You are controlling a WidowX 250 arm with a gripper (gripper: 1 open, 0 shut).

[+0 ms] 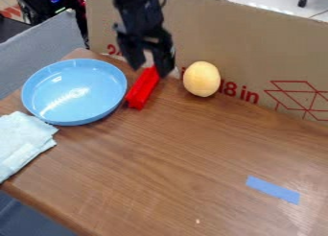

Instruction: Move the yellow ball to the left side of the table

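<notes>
Cardboard walls back the wooden table under me. My fingers hang spread and empty above the red block, gripping nothing, pointing steeply down from a raised arm. Just beside them to the right, the yellow ball rests against the cardboard, not yet moved left toward the blue bowl.

Robot arm, upper left of the frame: black, blocky segments with a dark cable running alongside. It ends in a black gripper bearing two slim, straight jaws with a clear gap between them.
</notes>
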